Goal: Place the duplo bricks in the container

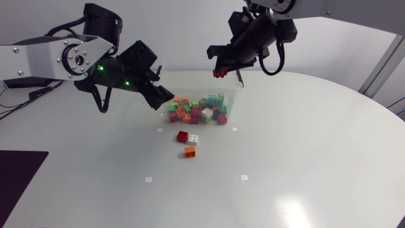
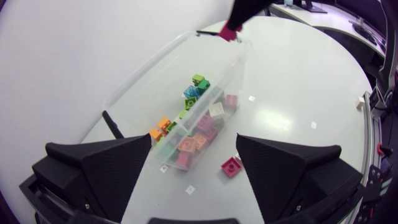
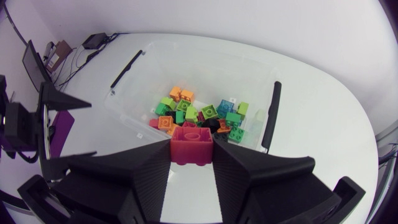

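Container (image 1: 238,95): many bricks (image 1: 202,111) inside.
Right gripper (image 1: 220,69): above the container, squeezing my red brick (image 3: 191,142).
Left gripper (image 2: 194,140): beside the container, my fingers (image 2: 292,168) spread, holding nothing.
Loose bricks (image 1: 190,151): three near the container.

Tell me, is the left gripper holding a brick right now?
No, the left gripper stands wide open with nothing in it, facing the container.

I see a white round table (image 1: 304,158), four small white square marks (image 1: 149,179) spaced apart on it, a dark flat patch (image 1: 19,183) at its near-left edge
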`<act>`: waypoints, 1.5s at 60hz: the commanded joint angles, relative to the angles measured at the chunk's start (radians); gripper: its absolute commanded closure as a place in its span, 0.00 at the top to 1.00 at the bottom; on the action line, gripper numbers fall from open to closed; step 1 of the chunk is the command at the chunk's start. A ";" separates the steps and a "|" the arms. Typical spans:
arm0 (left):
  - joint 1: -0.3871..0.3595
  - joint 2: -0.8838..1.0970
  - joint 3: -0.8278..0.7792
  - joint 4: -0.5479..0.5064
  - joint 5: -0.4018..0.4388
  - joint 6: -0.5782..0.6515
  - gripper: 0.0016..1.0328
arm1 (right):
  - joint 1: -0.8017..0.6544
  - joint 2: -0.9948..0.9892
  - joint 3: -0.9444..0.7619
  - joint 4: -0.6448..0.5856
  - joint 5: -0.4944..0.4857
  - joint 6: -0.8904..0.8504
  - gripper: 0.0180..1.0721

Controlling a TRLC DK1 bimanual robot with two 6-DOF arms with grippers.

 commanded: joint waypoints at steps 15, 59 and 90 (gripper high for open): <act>-0.086 0.076 -0.123 -0.044 -0.031 0.049 0.93 | -0.003 0.138 0.123 0.054 -0.001 -0.007 0.38; -0.050 0.320 -0.147 0.123 -0.048 0.194 0.93 | -0.024 0.121 0.057 0.102 -0.029 -0.098 0.95; -0.050 0.421 -0.143 0.241 0.056 0.452 0.93 | -0.065 -0.311 -0.526 0.300 -0.159 -0.182 0.95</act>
